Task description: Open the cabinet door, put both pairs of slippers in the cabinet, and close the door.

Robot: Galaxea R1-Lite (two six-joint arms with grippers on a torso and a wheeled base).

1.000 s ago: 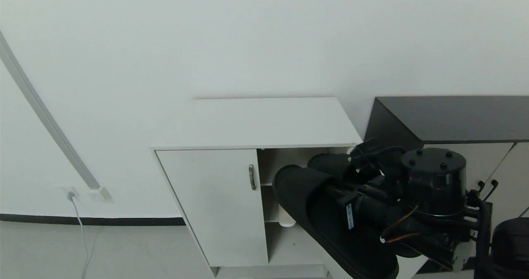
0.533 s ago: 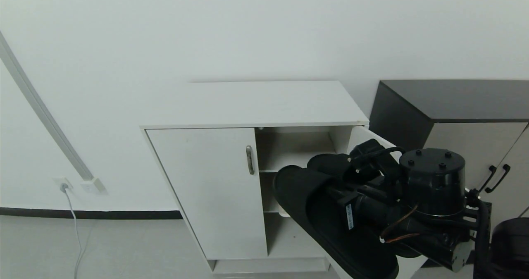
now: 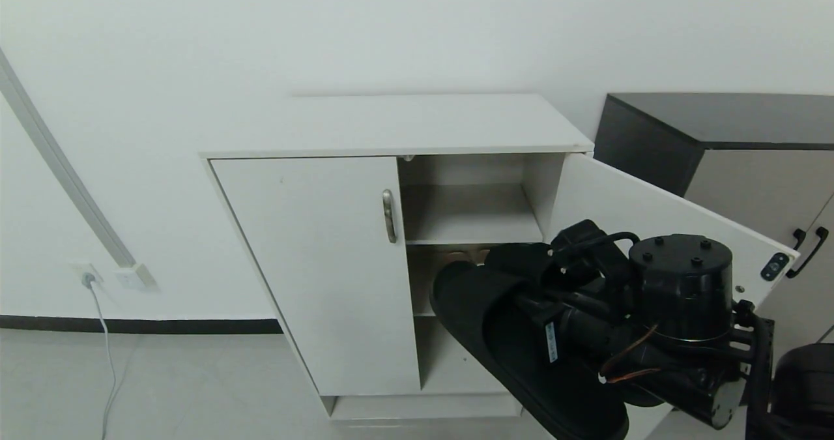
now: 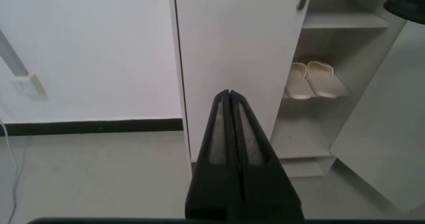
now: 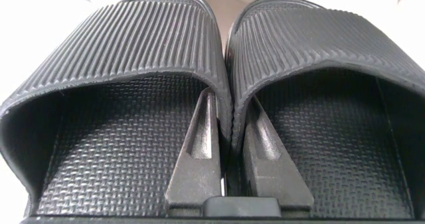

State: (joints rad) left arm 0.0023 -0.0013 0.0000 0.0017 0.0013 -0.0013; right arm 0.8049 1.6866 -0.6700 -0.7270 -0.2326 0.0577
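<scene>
The cabinet [image 3: 417, 124] had two doors: the left door [image 3: 313, 257] was shut and the right door [image 3: 625, 205] stood open. The right claw [image 5: 230, 99] gripped two black slippers [image 3: 495, 322] by their touching inner walls, in front of the open half. Two pale slippers [image 4: 315, 79] lay side by side on the middle shelf. The left claw [image 4: 230, 101] was closed on nothing and pointed toward the shut door.
</scene>
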